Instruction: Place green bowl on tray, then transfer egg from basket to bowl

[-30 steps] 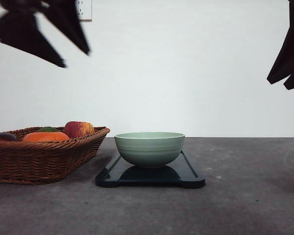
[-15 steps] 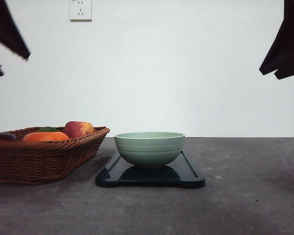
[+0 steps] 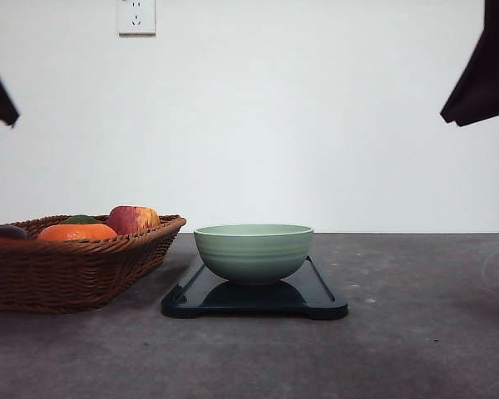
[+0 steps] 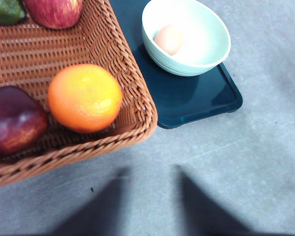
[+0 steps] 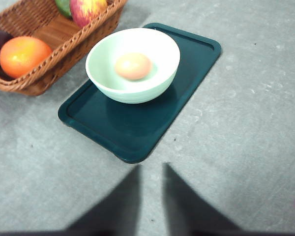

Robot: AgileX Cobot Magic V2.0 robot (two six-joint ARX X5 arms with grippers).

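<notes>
- The green bowl (image 5: 132, 64) stands upright on the tray (image 5: 137, 129), near the tray's middle; the egg (image 5: 133, 66) lies inside the bowl, on its floor.
- Taking the bowl as landmark: the basket sits just beside it on the robot's left, still carrying an orange (image 4: 84, 98), a red apple (image 4: 53, 11), a dark purple fruit (image 4: 12, 120) and something green at its far edge.
- The left pincer (image 4: 150, 196) hangs over bare tabletop (image 4: 265, 162), just off the basket's corner, with the bowl farther ahead; its fingers stand apart and grip nothing.
- The right pincer (image 5: 151, 196) hangs over tabletop off the tray's rim, the bowl straight ahead of it; its fingers are apart too, by a narrower gap, and empty.
- In the front view both arms are high, at the picture's edges, well apart from bowl and basket.
- Judged from this layout, both steps look done: bowl on tray, egg in bowl. No further grasp seems called for. If one were, the right arm has the straighter line to the bowl and the left is nearer the basket.
</notes>
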